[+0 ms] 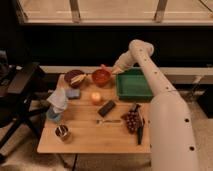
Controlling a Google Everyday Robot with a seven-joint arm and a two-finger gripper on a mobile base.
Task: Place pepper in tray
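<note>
The green tray (pixel 134 85) stands at the table's back right. My gripper (pixel 114 70) is at the end of the white arm, which reaches over the tray's left wall to above the right rim of the red-orange bowl (pixel 101 78). A small reddish-orange bit, possibly the pepper (pixel 103 66), shows at the bowl's far rim just left of the gripper. The gripper holds it.
On the wooden table (pixel 85 140): a dark bowl with a yellow item (pixel 75 78), a blue sponge (pixel 73 93), a round yellow-orange fruit (pixel 95 97), a black block (pixel 106 108), grapes (pixel 132 120), a metal cup (pixel 62 132) and a white cloth (pixel 57 101). A dark chair (pixel 20 90) stands at the left.
</note>
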